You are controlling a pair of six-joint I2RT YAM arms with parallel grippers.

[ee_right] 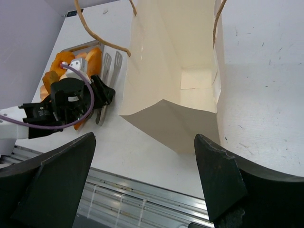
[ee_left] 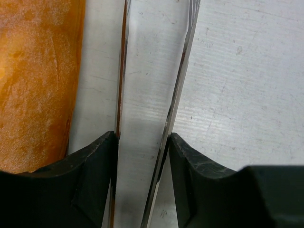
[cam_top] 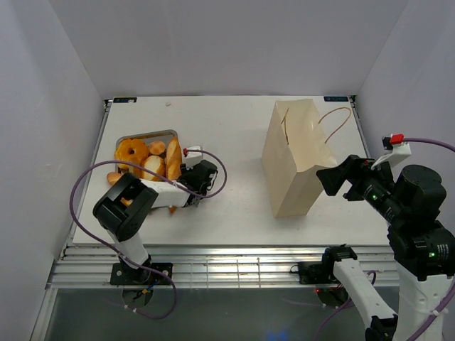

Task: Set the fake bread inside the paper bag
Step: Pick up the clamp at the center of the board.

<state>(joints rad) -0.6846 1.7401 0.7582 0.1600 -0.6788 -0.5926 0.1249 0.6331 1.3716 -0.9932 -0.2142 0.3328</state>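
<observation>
"Top external view first. Where was the fake bread?"

"It was piled on the tray, well to the left of the paper bag. I could see into the bag, and no bread was in there."

"So nothing was done?"

"I think not. Every piece had to be moved. The left gripper squeezed the tongs, left of the bag. The right gripper was wide open just beside the bag, holding nothing."

"Any words to read?"

"No. The bag was plain."
</observation>
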